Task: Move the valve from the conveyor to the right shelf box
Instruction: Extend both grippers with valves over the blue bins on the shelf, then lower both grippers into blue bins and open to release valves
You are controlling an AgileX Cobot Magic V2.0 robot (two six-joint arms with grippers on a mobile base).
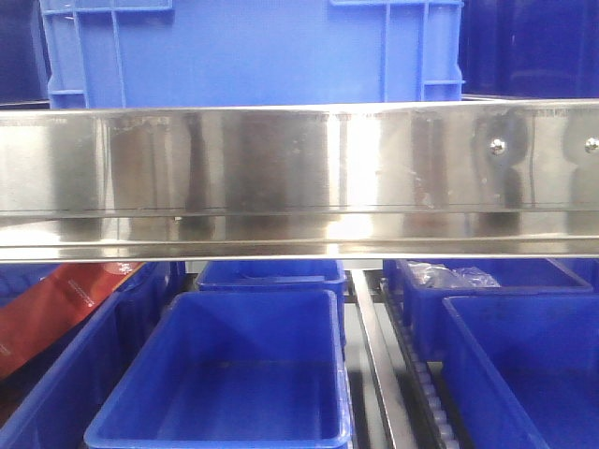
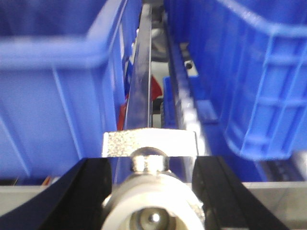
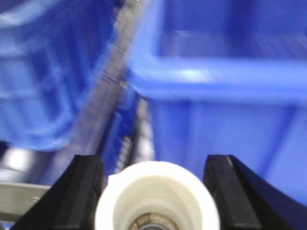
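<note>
**Steel shelf at hand, both valves yet to be let go**

At the conveyor by the look of things, with a roller track in view. Clamped in the left gripper (image 2: 152, 165): a white valve (image 2: 153, 213) with a metal nut on top, jaws closed against its sides, hovering over a metal strip (image 2: 144, 72) between blue box walls. Clamped likewise in the right gripper (image 3: 153, 162): a second valve (image 3: 158, 196), white-rimmed, jaws shut on it, blurred blue plastic behind.

From the front, left to right under the polished shelf rail (image 1: 299, 168): a middle box (image 1: 253, 297), a rear box (image 1: 412, 281) with a clear plastic bag (image 1: 449, 276), then a right box (image 1: 487, 304) cut by the frame edge. Neither arm visible there. Left to do, most likely: carry across over a box on the right and release.

Faint pale lettering on a red packet (image 1: 56, 309) at far left, too small to read. Nothing else legible.
</note>
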